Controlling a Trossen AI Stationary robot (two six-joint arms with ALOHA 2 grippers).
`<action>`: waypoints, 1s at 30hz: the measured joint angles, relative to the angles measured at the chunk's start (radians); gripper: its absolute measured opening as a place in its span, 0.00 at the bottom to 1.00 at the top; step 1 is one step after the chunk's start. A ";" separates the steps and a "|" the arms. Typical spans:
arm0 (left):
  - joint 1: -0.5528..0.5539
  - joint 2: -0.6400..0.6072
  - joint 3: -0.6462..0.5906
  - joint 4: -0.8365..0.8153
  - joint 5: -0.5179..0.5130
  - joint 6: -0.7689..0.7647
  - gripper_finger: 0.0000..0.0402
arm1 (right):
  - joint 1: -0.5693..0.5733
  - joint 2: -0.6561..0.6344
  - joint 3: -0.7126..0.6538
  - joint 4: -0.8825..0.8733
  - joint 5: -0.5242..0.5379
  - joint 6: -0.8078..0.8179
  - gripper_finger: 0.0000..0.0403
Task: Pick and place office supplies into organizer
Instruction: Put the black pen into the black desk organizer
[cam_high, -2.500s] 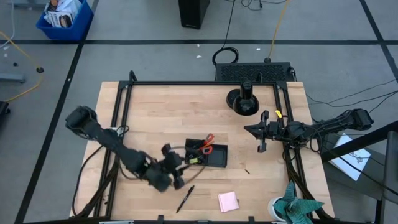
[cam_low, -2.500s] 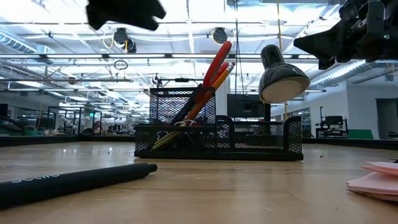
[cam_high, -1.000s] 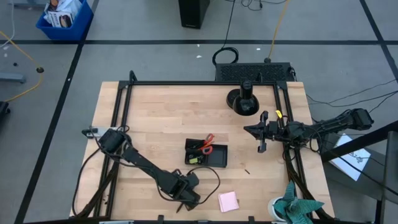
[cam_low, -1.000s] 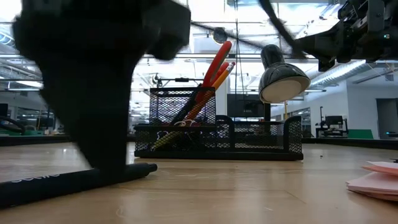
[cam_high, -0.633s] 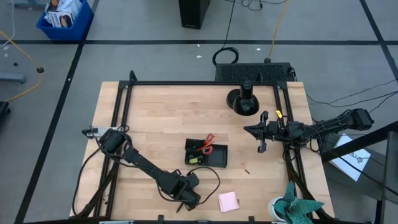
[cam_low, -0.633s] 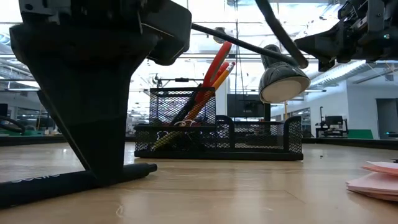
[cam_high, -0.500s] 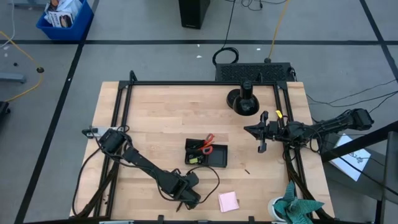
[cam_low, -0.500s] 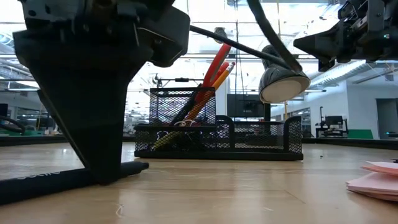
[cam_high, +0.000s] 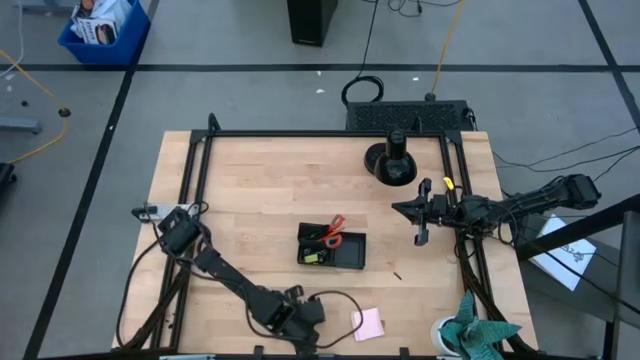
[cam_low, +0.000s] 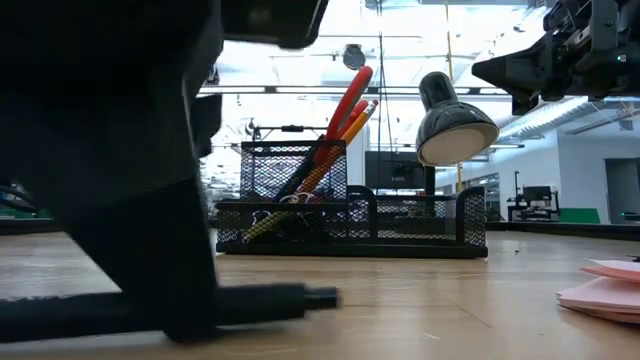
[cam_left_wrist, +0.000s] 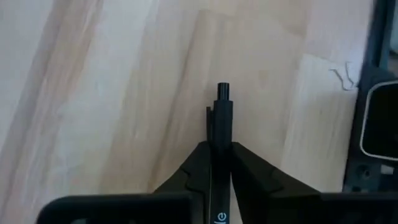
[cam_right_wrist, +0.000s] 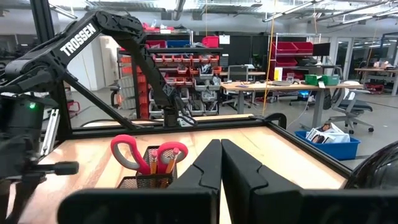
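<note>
While the high view looked straight down, the left gripper (cam_high: 298, 328) sat low at the table's (cam_high: 260, 180) near edge, just beside the pink sticky pad (cam_high: 367, 323); the pen it gripped was hidden under it in this view. The organizer (cam_high: 332, 246) sat mid-table w/ red scissors (cam_high: 333, 226) leaning out of its back section. The right gripper (cam_high: 418, 212) hung over the table's right side, near the round black stand (cam_high: 391, 160), well apart from the organizer.

Low view: the left gripper (cam_low: 175, 300) filled the near left, down at the tabletop, w/ the dark pen (cam_low: 265, 300) lying level just above the wood and sticking out to the right. Behind it, the mesh organizer (cam_low: 350, 220) held scissors (cam_low: 350, 95) and orange pencils (cam_low: 340, 135) upright-tilted. Sticky pad (cam_low: 600, 285) at far right.

Left wrist view: fingers (cam_left_wrist: 198, 165) were clamped on the pen (cam_left_wrist: 221, 134), tip pointing fwd over bare wood.

Right wrist view: fingers (cam_right_wrist: 208, 165) were pressed together, holding nothing; organizer (cam_right_wrist: 152, 174) w/ scissors (cam_right_wrist: 127, 149) ahead.
</note>
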 joint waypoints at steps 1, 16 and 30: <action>-0.006 -0.006 -0.002 0.010 -0.019 0.025 0.13 | 0.000 0.000 0.000 0.000 0.000 0.000 0.00; -0.041 -0.256 -0.003 -0.015 -0.617 0.450 0.05 | 0.000 0.000 0.000 0.000 0.000 0.000 0.00; -0.024 -0.724 -0.514 0.613 -0.740 0.887 0.05 | 0.002 0.000 0.000 0.003 -0.026 -0.001 0.00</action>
